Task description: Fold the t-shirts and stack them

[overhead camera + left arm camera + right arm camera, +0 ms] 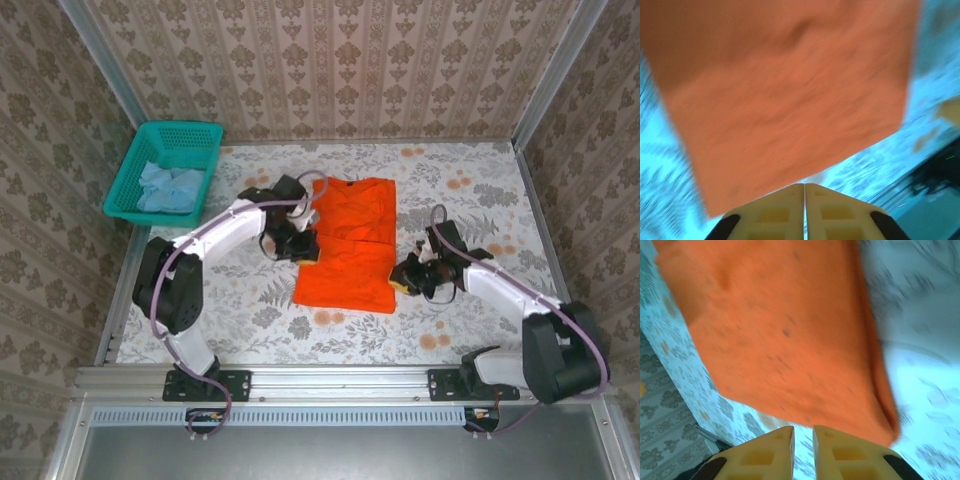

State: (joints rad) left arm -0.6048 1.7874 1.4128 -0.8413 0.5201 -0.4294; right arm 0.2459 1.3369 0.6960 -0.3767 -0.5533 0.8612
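Observation:
The orange t-shirt lies flat on the table's middle, folded into a long rectangle with its neck toward the far wall. My left gripper sits at its left edge. In the left wrist view the gripper is shut with nothing between its fingers, and the orange cloth lies just ahead of the tips. My right gripper is by the shirt's near right corner. In the right wrist view its jaws stand a narrow gap apart and empty, just short of the cloth's edge. A pale blue t-shirt lies crumpled in the basket.
A teal mesh basket stands at the table's far left corner. Patterned walls close in the back and both sides. The floral tabletop shows bare in front of the shirt and to its right.

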